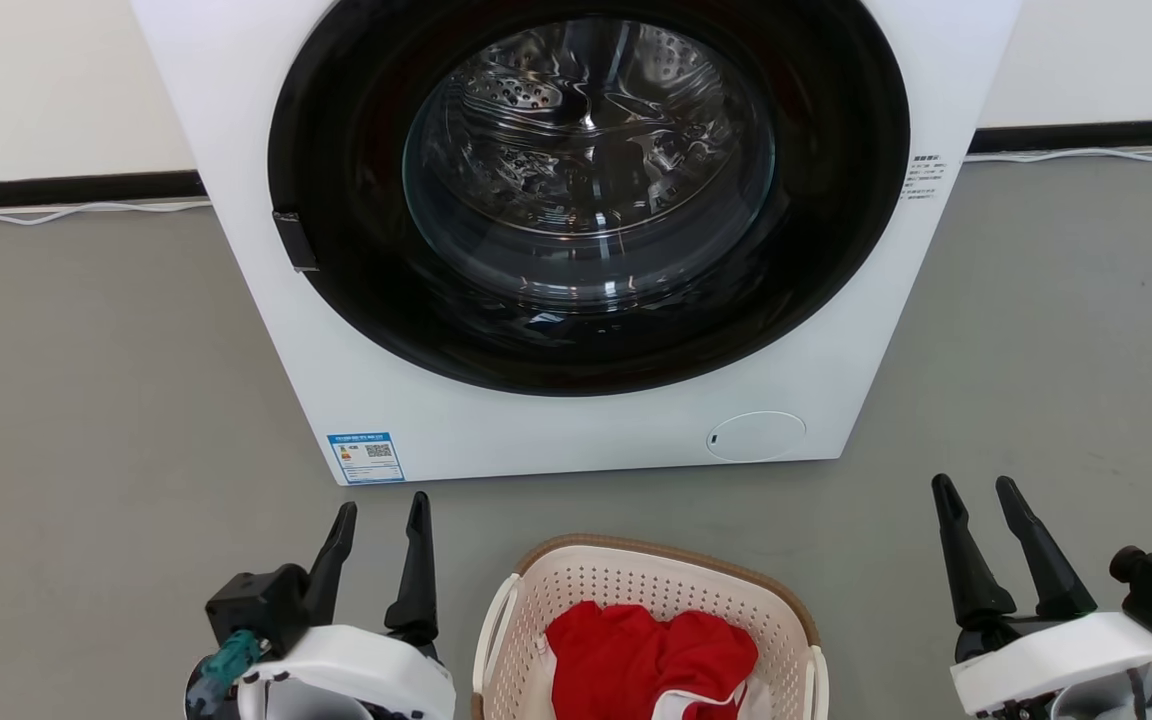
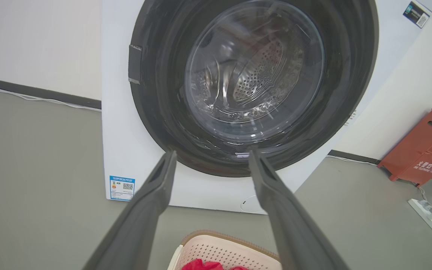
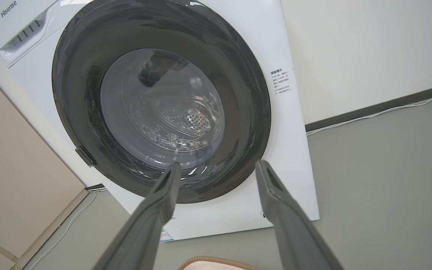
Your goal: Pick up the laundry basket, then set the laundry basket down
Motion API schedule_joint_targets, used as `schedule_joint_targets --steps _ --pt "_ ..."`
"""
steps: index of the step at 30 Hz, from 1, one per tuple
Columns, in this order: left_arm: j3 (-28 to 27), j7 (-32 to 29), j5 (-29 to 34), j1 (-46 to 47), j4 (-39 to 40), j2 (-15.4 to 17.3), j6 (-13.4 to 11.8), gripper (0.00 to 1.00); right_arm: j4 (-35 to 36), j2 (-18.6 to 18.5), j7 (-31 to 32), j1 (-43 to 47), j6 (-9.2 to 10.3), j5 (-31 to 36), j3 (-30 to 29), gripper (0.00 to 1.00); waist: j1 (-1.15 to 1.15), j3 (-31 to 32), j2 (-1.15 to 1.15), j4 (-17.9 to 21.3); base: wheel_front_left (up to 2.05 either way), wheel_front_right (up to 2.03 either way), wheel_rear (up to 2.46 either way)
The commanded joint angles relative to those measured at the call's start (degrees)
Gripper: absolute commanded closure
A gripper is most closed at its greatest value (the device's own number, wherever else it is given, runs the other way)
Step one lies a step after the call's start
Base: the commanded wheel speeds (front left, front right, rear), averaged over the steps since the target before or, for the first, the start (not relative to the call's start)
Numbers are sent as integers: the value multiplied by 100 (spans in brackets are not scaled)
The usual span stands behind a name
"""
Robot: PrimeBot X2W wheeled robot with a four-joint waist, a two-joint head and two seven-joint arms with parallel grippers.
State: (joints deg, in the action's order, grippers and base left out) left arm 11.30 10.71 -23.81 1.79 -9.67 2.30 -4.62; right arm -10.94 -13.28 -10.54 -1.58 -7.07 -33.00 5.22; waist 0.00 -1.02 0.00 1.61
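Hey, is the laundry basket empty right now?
No, a red garment lies inside the laundry basket, which sits on the floor in front of the washing machine.

left gripper point(image 1: 383, 503): long tapered black fingers point(image 1: 416, 560), white wrist shell point(image 1: 356, 660), black camera block point(image 1: 256, 600), teal connector point(image 1: 236, 655) | right gripper point(image 1: 974, 483): matching black fingers, white shell, black camera

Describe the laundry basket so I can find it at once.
Start at the white washing machine with its round dark door. On the grey floor in front of it sits the laundry basket: cream perforated plastic, brown woven-look rim, red clothing inside.
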Motion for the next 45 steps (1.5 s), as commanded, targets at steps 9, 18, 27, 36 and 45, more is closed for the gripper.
schedule_joint_targets --steps 9,18,27,36,45 --pt "17 228 691 360 229 47 -159 0 202 -209 -245 -321 -38 611 142 0 0 -32 0 22 0 0 0" --pt "145 380 1271 384 288 55 -273 0 215 -293 -396 -338 -41 1115 202 0 0 -50 0 56 0 0 0" --pt "184 429 1431 385 287 58 -295 0 179 -325 -446 -352 -42 1268 240 0 0 -48 0 76 0 0 0" --pt "176 429 1407 370 266 58 -292 0 152 -315 -446 -342 -42 1274 236 0 0 -30 0 89 0 0 0" --pt "174 429 1379 383 243 58 -306 0 123 -346 -446 -349 -42 1244 236 0 0 -72 0 112 0 0 0"
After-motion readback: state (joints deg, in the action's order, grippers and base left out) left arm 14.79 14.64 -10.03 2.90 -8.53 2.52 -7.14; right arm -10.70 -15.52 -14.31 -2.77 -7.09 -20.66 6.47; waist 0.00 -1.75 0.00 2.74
